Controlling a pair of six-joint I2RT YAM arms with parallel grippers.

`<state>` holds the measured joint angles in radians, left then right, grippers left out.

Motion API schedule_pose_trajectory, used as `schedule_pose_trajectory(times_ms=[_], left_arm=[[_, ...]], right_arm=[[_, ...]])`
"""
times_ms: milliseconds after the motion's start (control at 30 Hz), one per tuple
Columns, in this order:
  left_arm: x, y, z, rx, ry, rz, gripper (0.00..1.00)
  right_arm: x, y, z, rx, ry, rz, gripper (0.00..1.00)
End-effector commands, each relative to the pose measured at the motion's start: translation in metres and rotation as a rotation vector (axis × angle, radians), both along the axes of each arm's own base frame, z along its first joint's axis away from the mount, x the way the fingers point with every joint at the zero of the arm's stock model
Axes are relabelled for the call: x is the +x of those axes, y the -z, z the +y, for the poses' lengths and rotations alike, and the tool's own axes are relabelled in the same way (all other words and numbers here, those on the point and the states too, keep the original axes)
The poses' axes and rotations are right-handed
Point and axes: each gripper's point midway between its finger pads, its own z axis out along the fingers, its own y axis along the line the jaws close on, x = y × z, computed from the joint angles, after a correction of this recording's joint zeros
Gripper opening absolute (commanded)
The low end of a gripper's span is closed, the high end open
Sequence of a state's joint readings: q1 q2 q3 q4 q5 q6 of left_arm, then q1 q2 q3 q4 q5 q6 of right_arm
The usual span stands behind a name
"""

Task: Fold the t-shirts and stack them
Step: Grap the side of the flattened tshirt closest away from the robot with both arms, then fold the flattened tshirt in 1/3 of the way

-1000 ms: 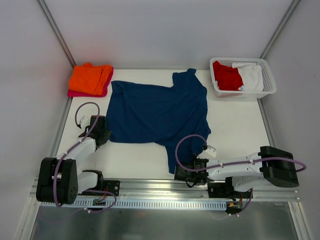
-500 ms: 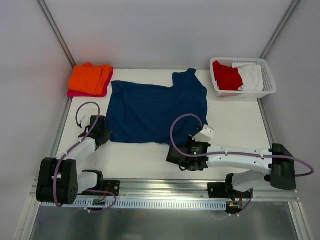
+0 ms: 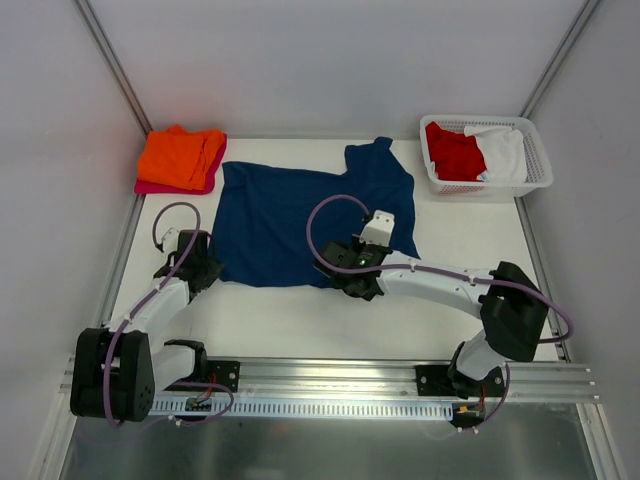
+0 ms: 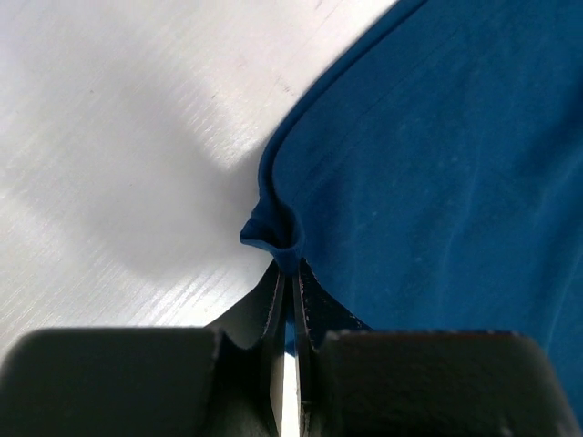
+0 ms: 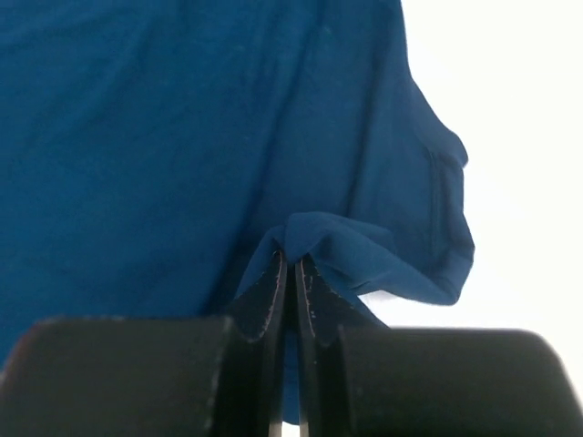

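Navy t-shirt (image 3: 280,215): spread on table (image 3: 470,250), left of basket (image 3: 487,188). Left hand (image 4: 290,273) clamped on corner farthest from basket, likely anchoring; right hand (image 5: 290,269) clamped on nearer hem, bunched up for folding over.

No text, label, brand, number or sign can be read anywhere in these views.

Two arms, same build. The left arm (image 3: 160,300) has white link shells, black joint housings and a bulky black base motor (image 3: 108,368). The right arm (image 3: 440,282) is alike, with a black shoulder block (image 3: 512,318) and a small white camera box (image 3: 379,227) at the wrist. A lilac cable (image 3: 325,215) loops off each wrist. The left fingers (image 4: 308,302) and right fingers (image 5: 271,293) are matte black, thin and flat, with rough-textured inner edges.
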<state>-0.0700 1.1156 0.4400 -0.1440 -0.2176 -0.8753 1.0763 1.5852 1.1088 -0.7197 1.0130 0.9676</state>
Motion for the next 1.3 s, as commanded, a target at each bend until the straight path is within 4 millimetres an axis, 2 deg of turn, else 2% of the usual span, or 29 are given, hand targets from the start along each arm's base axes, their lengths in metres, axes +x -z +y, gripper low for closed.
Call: schedule_pose_trajectory(times_ms=[0,233,433,667,767,1033,1267], left_arm=[[0.014,-0.028,0.003,0.034,0.033,-0.059,0.00],[0.028,-0.056,0.004,0.065,0.069,-0.110,0.00],[0.037,-0.066,0.007,0.090,0.074,-0.120,0.00],[0.040,-0.061,0.011,0.109,0.057,-0.096,0.00],[0.044,-0.060,0.016,0.137,0.043,-0.082,0.00],[0.064,-0.061,0.019,0.156,0.032,-0.066,0.00],[0.075,-0.060,0.018,0.154,0.034,-0.066,0.00]], right_arm=[[0.020,-0.025,0.008,-0.030,-0.029,-0.042,0.01],[0.051,-0.049,-0.007,-0.034,0.000,-0.071,0.01],[0.068,-0.059,-0.016,-0.036,0.023,-0.073,0.01],[0.080,-0.051,-0.022,-0.056,0.040,-0.062,0.00],[0.092,-0.047,-0.029,-0.069,0.060,-0.046,0.00],[0.117,-0.036,-0.050,-0.064,0.110,-0.014,0.01],[0.129,-0.031,-0.053,-0.066,0.107,-0.004,0.01]])
